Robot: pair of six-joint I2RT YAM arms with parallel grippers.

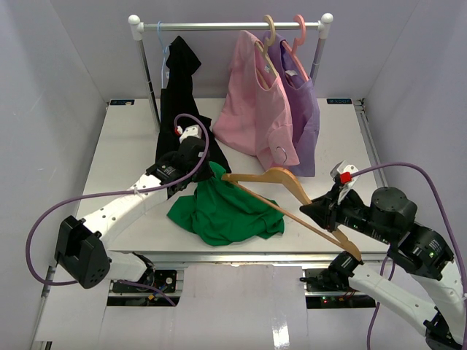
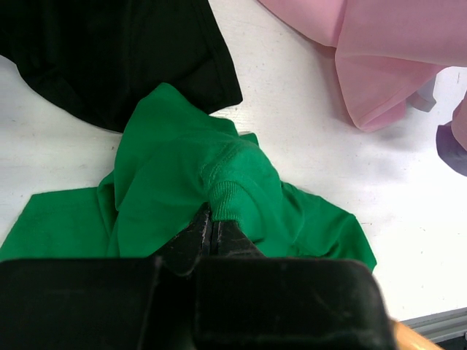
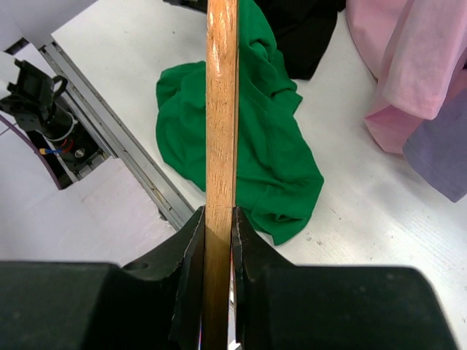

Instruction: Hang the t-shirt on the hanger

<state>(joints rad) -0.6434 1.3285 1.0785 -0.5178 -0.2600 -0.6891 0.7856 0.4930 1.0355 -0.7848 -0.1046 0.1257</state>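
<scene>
The green t-shirt [image 1: 222, 208] lies crumpled near the table's front edge, its collar end pulled up. My left gripper [image 1: 203, 166] is shut on the ribbed collar of the t-shirt [image 2: 219, 175], pinching it well above the table. My right gripper [image 1: 315, 211] is shut on the light brown wooden hanger [image 1: 284, 186] and holds it in the air above the shirt's right side. In the right wrist view the hanger's arm [image 3: 221, 102] runs straight up from between my fingers, over the t-shirt [image 3: 270, 153].
A clothes rail [image 1: 230, 26] stands at the back with a black garment [image 1: 177, 80], a pink shirt [image 1: 252, 98] and a purple shirt [image 1: 303, 117] hanging from it. The black garment's hem [image 2: 109, 51] reaches the table beside the green collar. The table's front edge [image 1: 241, 255] is close.
</scene>
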